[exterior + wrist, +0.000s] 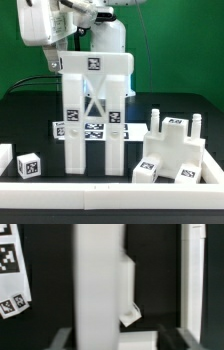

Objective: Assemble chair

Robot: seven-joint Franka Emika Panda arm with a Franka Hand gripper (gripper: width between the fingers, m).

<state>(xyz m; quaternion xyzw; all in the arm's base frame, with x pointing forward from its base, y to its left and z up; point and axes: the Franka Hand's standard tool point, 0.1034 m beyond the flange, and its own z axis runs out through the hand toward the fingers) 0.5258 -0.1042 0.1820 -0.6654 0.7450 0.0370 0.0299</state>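
A tall white chair part (93,105), a tagged panel with two long legs, stands upright in the middle of the exterior view. My gripper (57,62) is at its top, partly hidden behind it. In the wrist view a blurred white bar of this part (98,280) runs between my dark fingers (66,339), and the gripper (115,339) is opening. A second blocky white chair part (172,152) with pegs and tags lies on the table at the exterior view's right.
A small white tagged cube (28,166) sits at the exterior view's left. The marker board (72,128) lies flat behind the upright part. A white rim (110,186) runs along the table's front edge. A tag strip (10,274) shows beside the bar in the wrist view.
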